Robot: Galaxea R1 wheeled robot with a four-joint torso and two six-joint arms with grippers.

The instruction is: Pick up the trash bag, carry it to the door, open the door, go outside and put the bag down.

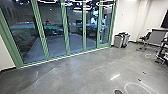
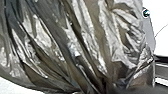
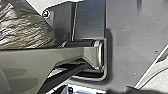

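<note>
Crinkled and gathered into tight folds, the trash bag [image 2: 82,37] is seen close up at the left wrist. Pick-up is judged done, the bag probably being held by the left hand, though how far that hand or the right hand is opened cannot be told. The carry must be finished, a door opened and the bag set down outside. By the head view, green-framed glass doors [image 1: 65,27], apparently closed, and bins [image 1: 119,41] are added; by the right wrist view, the bag's creased side.
</note>
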